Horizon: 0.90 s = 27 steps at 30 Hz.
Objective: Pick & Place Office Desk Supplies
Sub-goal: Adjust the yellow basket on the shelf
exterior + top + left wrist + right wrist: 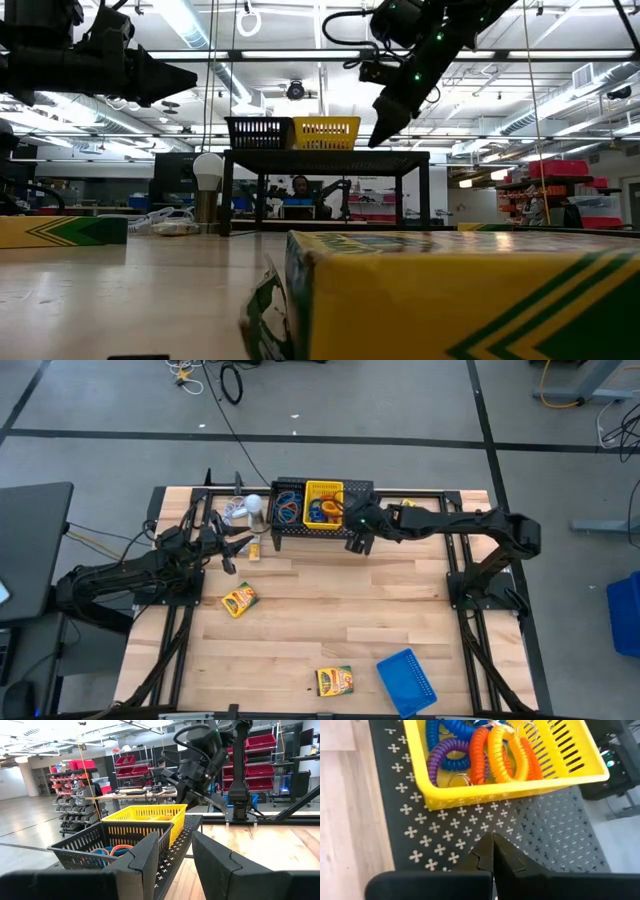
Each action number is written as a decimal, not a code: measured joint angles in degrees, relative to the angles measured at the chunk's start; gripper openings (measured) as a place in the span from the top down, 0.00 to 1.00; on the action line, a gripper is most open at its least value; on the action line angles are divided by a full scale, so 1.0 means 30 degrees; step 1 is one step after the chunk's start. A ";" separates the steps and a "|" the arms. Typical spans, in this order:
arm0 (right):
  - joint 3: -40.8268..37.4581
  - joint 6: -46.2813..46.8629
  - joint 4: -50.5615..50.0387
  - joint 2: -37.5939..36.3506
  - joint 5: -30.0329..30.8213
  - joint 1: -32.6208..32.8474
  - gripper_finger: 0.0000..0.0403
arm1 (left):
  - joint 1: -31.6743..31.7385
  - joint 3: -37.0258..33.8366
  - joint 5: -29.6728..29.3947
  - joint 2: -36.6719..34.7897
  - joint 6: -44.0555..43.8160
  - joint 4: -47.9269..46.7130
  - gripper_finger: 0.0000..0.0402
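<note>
Crayon boxes [239, 600] are being left on the table, the nearest just in front of the open left gripper [228, 550]; the closed, empty right gripper [358, 542] is being held beside the yellow tray [324, 488] on the stand [318, 532], farther off.

Overhead looks straight down, low sits at tabletop level, both wrists close; all share the yellow tray [323, 491].
</note>
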 joint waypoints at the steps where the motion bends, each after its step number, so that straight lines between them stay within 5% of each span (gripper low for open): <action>1: 0.0006 0.0103 0.0007 0.0072 -0.0040 -0.0003 1.00 | 0.0006 0.0000 0.0001 0.0000 -0.0013 0.0000 0.69; 27: 0.0005 -0.0686 0.2379 0.0287 -0.2885 -0.0972 1.00 | 0.0007 0.0000 0.0000 0.0007 -0.0058 -0.0015 0.69</action>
